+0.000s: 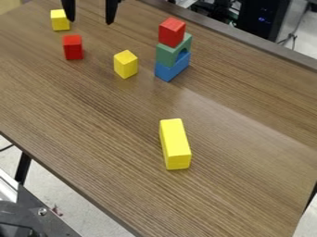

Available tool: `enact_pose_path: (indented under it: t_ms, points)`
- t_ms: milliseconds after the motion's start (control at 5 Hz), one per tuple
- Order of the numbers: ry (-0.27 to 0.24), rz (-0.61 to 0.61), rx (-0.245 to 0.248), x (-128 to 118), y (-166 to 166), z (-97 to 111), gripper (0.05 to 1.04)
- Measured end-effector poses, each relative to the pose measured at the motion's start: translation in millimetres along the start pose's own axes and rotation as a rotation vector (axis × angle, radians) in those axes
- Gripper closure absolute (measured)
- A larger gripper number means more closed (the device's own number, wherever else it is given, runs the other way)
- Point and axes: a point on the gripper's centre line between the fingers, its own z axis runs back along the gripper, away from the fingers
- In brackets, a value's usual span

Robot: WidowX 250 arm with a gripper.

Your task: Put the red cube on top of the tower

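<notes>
At the top edge of the camera view, the black gripper (91, 19) hangs with its two fingers spread and nothing between them. A tower stands right of it: a blue block (171, 71) at the bottom, a green arch-shaped block (167, 54) on that, and a red cube (171, 32) on top. Another red block (73, 47) rests on the table to the left, just below the gripper's left finger in the view.
On the brown wooden table (93, 111) are a yellow block (60, 20) at upper left, a yellow block (125, 64) left of the tower, and a long yellow block (174, 144) nearer the camera. Dark computer equipment (255, 17) stands beyond the far edge.
</notes>
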Motion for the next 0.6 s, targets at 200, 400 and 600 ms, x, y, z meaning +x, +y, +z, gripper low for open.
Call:
enact_pose_path:
  t_ms: [200,400,600]
  points:
    - [0.027,0.016,0.036,0.1,3.6,-19.1,0.085]
    - [0.062,0.014,0.062,2.1,4.8,-37.8,0.085]
    - [0.068,0.041,0.060,10.9,12.4,-41.4,0.085]
